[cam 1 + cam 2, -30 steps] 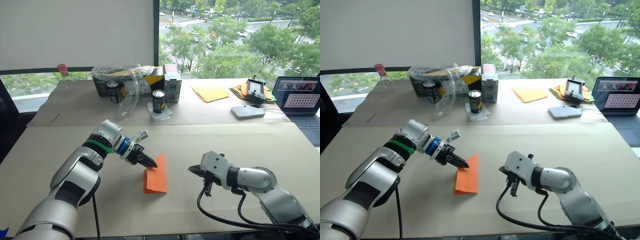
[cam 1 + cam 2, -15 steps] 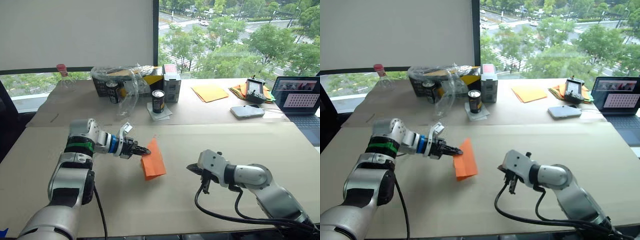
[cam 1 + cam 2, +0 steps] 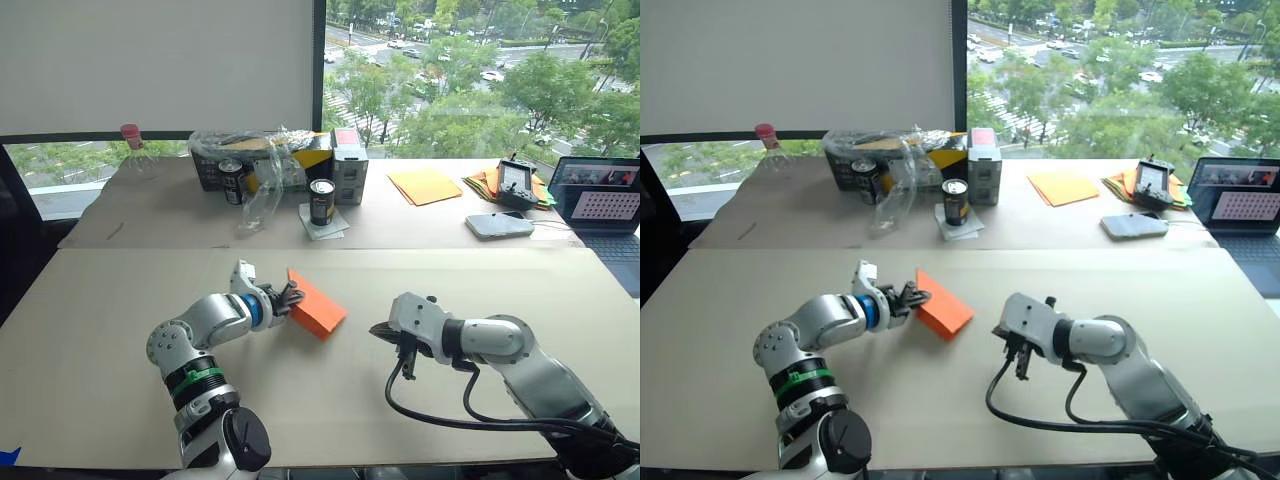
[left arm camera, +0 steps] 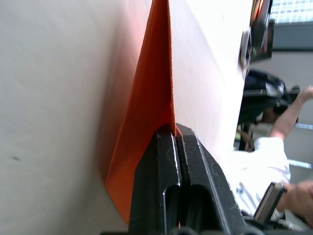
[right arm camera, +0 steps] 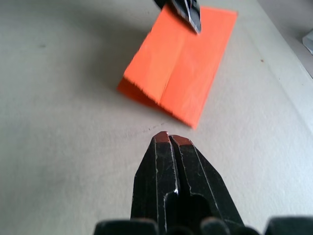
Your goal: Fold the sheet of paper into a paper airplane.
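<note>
Table point(image 3: 100, 300): left claw point(image 3: 292, 293) pinching sheet of paper point(image 3: 318, 305).

Matt orange sheet of paper point(image 3: 317, 305), creased, glossy black plastic left hand point(image 3: 291, 294), matt beige table point(image 3: 120, 300)

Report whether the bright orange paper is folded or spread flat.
Folded: the bright orange sheet of paper shows doubled layers and a crease line, pinched at one edge by the shut left gripper.

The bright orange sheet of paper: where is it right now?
The sheet of paper, folded, is near the table's middle, pinched at one edge by the left gripper; the shut right gripper sits to its right, apart from it.
</note>
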`<state>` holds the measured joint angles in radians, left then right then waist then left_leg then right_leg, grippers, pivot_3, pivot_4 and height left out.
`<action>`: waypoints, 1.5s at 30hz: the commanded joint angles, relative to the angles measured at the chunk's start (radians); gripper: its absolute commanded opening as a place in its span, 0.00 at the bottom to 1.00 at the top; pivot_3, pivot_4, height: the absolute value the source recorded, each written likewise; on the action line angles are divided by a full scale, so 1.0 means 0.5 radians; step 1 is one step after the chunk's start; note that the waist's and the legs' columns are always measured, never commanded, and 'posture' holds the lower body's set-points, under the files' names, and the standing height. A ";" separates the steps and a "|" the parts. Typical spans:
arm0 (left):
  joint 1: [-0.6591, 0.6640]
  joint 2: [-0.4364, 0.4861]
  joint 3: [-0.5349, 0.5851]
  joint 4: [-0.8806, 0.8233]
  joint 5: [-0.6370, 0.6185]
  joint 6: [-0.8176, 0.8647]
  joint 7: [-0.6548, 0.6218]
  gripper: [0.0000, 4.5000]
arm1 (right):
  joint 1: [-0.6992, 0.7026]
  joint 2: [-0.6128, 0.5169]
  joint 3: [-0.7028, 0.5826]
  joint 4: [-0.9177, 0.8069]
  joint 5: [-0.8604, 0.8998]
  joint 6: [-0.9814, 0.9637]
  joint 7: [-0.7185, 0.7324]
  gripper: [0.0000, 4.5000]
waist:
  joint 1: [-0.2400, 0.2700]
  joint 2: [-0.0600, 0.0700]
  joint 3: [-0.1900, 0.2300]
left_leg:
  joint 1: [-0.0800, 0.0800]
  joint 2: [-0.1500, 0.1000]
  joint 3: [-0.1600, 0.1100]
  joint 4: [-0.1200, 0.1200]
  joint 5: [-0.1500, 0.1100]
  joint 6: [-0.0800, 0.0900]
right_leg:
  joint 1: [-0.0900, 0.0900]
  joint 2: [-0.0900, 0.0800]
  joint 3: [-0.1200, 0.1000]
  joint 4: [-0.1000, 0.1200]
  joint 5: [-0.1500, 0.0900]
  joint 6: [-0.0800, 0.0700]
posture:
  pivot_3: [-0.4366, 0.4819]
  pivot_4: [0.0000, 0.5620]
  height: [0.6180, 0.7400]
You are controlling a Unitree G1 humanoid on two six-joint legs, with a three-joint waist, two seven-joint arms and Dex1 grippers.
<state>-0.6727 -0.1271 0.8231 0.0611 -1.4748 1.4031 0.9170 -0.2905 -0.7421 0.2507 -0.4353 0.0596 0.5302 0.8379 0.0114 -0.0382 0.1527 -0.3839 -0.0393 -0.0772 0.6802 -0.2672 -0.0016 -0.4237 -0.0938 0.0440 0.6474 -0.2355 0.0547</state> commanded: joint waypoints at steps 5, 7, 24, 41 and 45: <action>0.321 -0.166 -0.601 -0.112 -0.860 -0.682 0.708 0.00 | 0.032 -0.063 -0.151 -0.079 -0.073 0.004 -0.096 0.00 | 0.037 -0.002 0.000 | -0.004 -0.008 -0.001 0.006 0.006 -0.008 | -0.001 -0.004 0.000 -0.001 0.000 0.000 | 0.48 0.27 1.00; 0.361 -0.084 -0.724 -0.112 -0.962 -0.765 0.730 0.00 | 0.033 -0.084 -0.174 -0.071 -0.096 0.006 -0.116 0.00 | 0.049 -0.001 0.000 | -0.002 -0.010 0.000 0.007 0.006 -0.009 | 0.002 -0.005 0.001 -0.001 0.001 0.001 | 0.48 0.27 1.00; 0.585 1.044 -0.788 0.048 -0.995 -0.296 -0.027 1.00 | -0.036 0.092 -0.207 -0.121 0.238 0.134 -0.005 0.21 | -0.031 0.001 -0.002 | 0.013 -0.006 0.002 -0.006 0.005 -0.005 | 0.007 0.007 0.001 -0.001 -0.002 -0.007 | 0.48 0.27 1.00; 0.542 2.443 -2.018 -0.522 1.233 -0.990 -3.308 1.00 | -0.085 0.510 0.193 -0.334 0.149 0.549 -0.448 0.99 | -0.053 0.006 0.001 | 0.017 0.003 0.003 -0.038 0.011 -0.015 | -0.001 0.011 -0.006 -0.006 -0.009 -0.021 | 0.48 0.27 1.00; 0.470 2.406 -2.109 -0.408 1.544 -1.232 -3.576 1.00 | -0.087 0.471 0.265 -0.284 0.021 0.476 -0.517 0.99 | -0.052 0.006 0.002 | 0.014 0.003 0.002 -0.039 0.010 -0.012 | -0.002 0.011 -0.007 -0.008 -0.009 -0.021 | 0.48 0.27 1.00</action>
<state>-0.4089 1.0712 -0.2376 -0.1596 -0.7757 0.8564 -0.8125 -0.3215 -0.4922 0.3858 -0.5563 0.1015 0.7971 0.5970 -0.0144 -0.0352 0.1536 -0.3772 -0.0378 -0.0760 0.6611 -0.2624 -0.0074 -0.4248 -0.0885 0.0403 0.6434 -0.2401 0.0441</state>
